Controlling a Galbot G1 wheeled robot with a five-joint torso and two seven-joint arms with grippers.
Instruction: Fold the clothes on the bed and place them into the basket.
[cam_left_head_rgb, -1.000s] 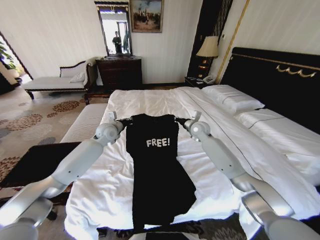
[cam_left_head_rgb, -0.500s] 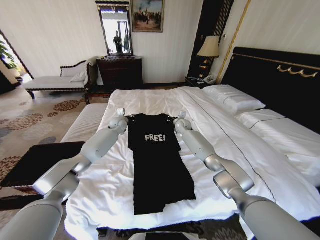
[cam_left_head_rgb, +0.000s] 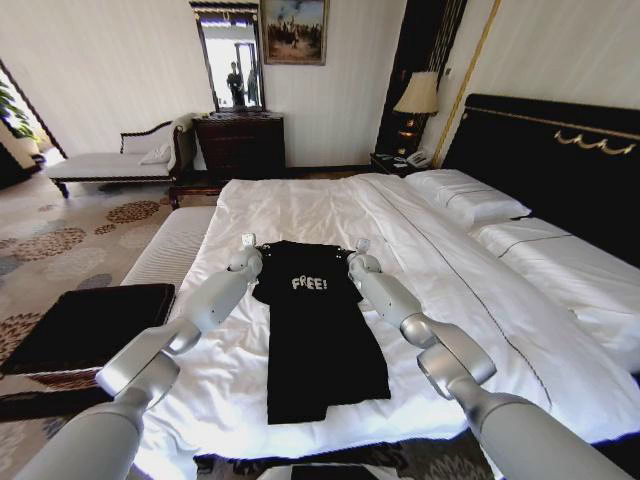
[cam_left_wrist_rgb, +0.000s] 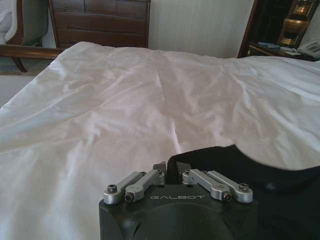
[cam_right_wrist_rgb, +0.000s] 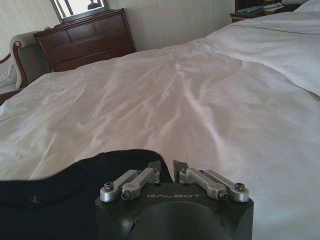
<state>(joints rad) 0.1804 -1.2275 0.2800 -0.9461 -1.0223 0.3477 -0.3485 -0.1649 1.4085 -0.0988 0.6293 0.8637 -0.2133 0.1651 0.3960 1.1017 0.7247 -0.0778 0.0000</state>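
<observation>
The black T-shirt (cam_left_head_rgb: 320, 340) with white "FREE" lettering lies lengthwise on the bed (cam_left_head_rgb: 300, 205), narrowed to a long strip, hem toward the near side. My left gripper (cam_left_head_rgb: 247, 250) is letting go of its left shoulder corner and my right gripper (cam_left_head_rgb: 358, 252) of the right one, both low over the duvet. In the left wrist view the left gripper (cam_left_wrist_rgb: 166, 167) is opening at the black fabric edge (cam_left_wrist_rgb: 280, 170). In the right wrist view the right gripper (cam_right_wrist_rgb: 166, 165) is letting go of the shirt's edge (cam_right_wrist_rgb: 50, 195). The basket (cam_left_head_rgb: 85, 320), black-topped, stands on the floor left of the bed.
A pale striped bench (cam_left_head_rgb: 175, 245) runs along the bed's left side beyond the basket. White pillows (cam_left_head_rgb: 470, 200) and the black headboard (cam_left_head_rgb: 560, 150) lie to the right. A dark dresser (cam_left_head_rgb: 238, 140) and a lamp (cam_left_head_rgb: 415, 95) stand at the far wall.
Both grippers have moved forward and down, drawing the T-shirt farther onto the bed. Its hem, which reached the near edge, now rests flat on the duvet.
</observation>
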